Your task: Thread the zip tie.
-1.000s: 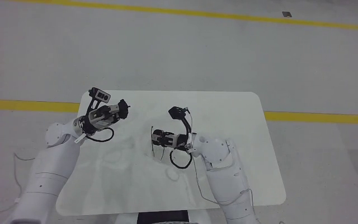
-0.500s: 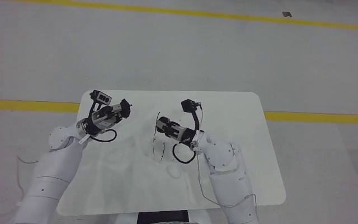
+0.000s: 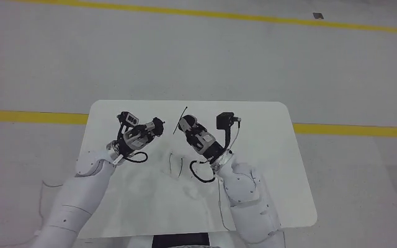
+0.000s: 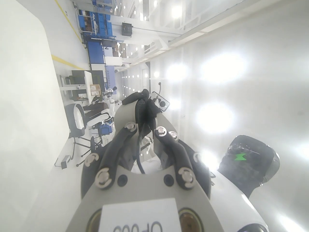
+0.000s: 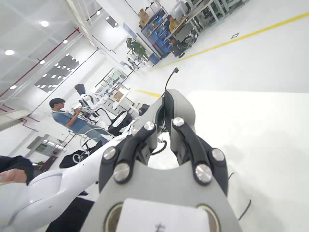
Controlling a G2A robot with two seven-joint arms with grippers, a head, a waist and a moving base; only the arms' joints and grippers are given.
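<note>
My right gripper [image 3: 185,124] is shut on a black zip tie [image 3: 182,118] above the middle of the white table [image 3: 267,124]. In the right wrist view the zip tie [image 5: 168,82] sticks out past the gripper [image 5: 166,97], its square head at the free end. My left gripper [image 3: 156,126] hangs just left of it, a short gap away, tip pointing toward the tie. Its dark pads [image 4: 144,114] are pressed together, and I cannot tell whether anything is held between them.
Two spare black zip ties [image 3: 175,164] lie on the table just nearer than the grippers, also seen as spare ties [image 5: 245,208] in the right wrist view. The table's far edge is close behind the grippers.
My right gripper has risen and swung toward the far side, tipping the zip tie upward. My left gripper has moved right, closing the gap between the two.
</note>
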